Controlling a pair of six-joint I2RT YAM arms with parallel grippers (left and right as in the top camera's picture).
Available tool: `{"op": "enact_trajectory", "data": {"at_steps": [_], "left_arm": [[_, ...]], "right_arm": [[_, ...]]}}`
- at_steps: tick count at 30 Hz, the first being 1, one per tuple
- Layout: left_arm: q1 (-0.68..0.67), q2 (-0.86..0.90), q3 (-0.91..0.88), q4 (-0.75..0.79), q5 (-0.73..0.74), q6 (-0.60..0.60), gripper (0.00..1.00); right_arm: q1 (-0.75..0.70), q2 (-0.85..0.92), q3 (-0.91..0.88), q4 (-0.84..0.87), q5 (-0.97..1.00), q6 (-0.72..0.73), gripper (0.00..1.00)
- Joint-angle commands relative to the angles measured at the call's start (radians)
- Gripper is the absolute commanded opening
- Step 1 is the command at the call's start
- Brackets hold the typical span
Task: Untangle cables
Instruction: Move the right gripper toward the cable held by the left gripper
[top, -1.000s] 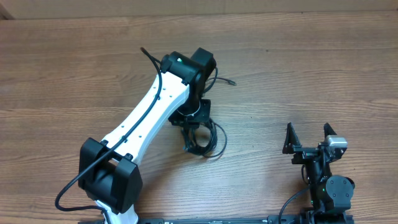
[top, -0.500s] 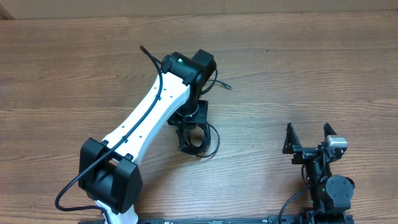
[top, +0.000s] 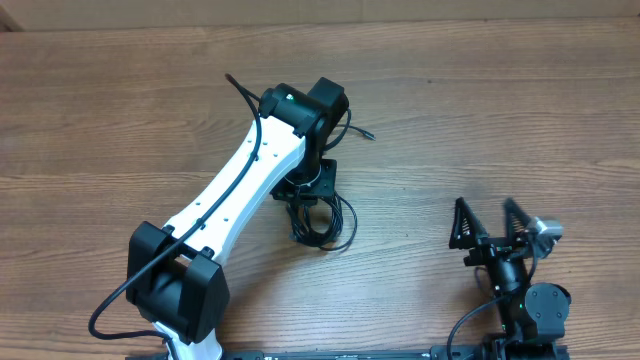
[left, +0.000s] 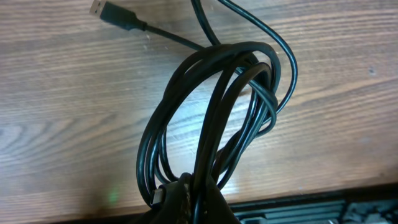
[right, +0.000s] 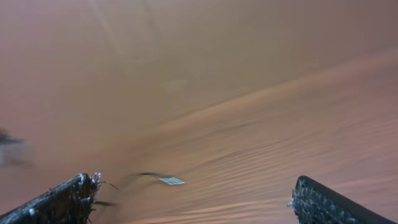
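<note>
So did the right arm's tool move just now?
Yes. The right tool swung a little left, toward the cables, while its round base stayed put.

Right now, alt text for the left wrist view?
A looped bundle of black cables, pinched at the bottom by the shut left gripper, seen against the wooden table. One USB plug shows at upper left.

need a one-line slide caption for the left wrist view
Left hand shut on a looped bundle of black cables, wooden table behind, one USB plug hanging free at top left.
</note>
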Motion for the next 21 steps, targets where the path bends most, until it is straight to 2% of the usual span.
{"op": "enact_trajectory", "data": {"at_steps": [1,4,10,12,15,21], "left_arm": [[-0.008,-0.002,0.014,-0.009,0.069,-0.055,0.04],[-0.008,-0.002,0.014,-0.018,0.074,-0.090,0.04],[-0.021,-0.002,0.014,-0.030,0.071,-0.090,0.04],[-0.028,-0.002,0.014,-0.030,0.053,-0.090,0.04],[-0.037,-0.002,0.014,-0.048,0.026,-0.088,0.04],[-0.046,-0.002,0.014,-0.063,-0.018,-0.071,0.04]], "right_arm": [[-0.003,-0.010,-0.011,0.014,-0.236,0.452,1.00],[-0.003,-0.010,-0.011,0.018,-0.282,0.617,1.00],[-0.003,-0.010,-0.010,0.130,-0.212,0.753,1.00],[-0.003,-0.010,-0.010,0.206,-0.273,0.694,1.00],[-0.003,-0.010,-0.005,0.280,-0.424,0.466,1.00],[-0.003,0.018,0.113,0.071,-0.459,0.347,1.00]]}}
